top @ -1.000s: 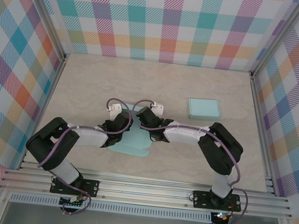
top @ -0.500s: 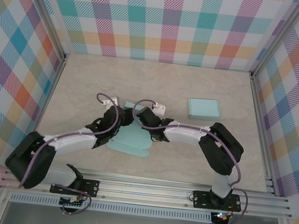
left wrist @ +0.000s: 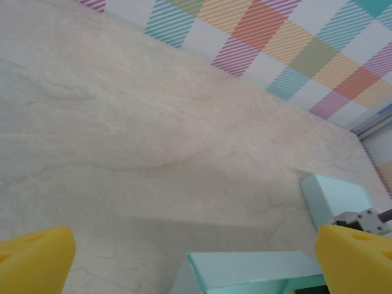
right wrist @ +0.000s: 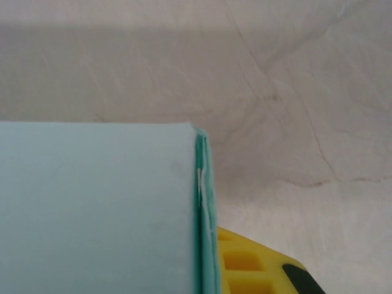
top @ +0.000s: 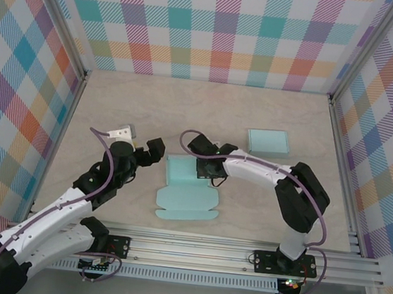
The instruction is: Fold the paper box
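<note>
One paper box (top: 186, 204), base long left-to-right; right fingers (right wrist: 245, 263) at raised far flap, grip unclear; left fingers (left wrist: 33, 257) apart.

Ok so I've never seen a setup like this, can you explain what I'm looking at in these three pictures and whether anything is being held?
These are two robot arms bolted at the near edge of a table, inside plaid walls. The wide picture comes from a fixed camera above and behind them. The other two come from a camera on each wrist, so yellow finger pads poke into view. On the table lies a pale teal paper box, partly folded with its far part raised, and farther right a second teal box. The left end effector is open, holding nothing, beside the paper box. The right end effector is at the raised part. Its camera shows that edge against one pad, but I cannot tell whether it is clamped.
</note>
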Action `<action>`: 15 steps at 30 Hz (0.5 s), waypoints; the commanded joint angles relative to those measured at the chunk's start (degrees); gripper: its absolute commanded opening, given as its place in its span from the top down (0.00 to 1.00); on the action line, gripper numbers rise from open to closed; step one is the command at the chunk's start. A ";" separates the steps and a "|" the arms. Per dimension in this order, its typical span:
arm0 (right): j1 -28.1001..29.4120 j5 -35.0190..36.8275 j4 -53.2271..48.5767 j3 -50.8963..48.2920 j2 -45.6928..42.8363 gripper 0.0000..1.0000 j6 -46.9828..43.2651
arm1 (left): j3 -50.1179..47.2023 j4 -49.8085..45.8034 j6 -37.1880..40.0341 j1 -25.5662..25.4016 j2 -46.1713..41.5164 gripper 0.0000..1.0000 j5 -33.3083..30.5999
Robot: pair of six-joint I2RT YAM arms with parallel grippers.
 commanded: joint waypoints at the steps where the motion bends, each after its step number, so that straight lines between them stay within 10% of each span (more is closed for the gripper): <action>1: -3.77 -9.13 -7.68 1.78 -1.53 1.00 -5.85 | 0.49 -2.80 1.99 1.28 1.44 0.00 3.16; 8: -9.40 -13.84 -13.99 6.62 3.09 1.00 -12.51 | 2.33 -2.26 2.79 1.82 6.85 0.00 6.85; 15: -9.58 -0.82 -23.32 19.66 16.31 1.00 -15.69 | 2.34 -1.61 3.06 1.91 7.48 0.00 7.00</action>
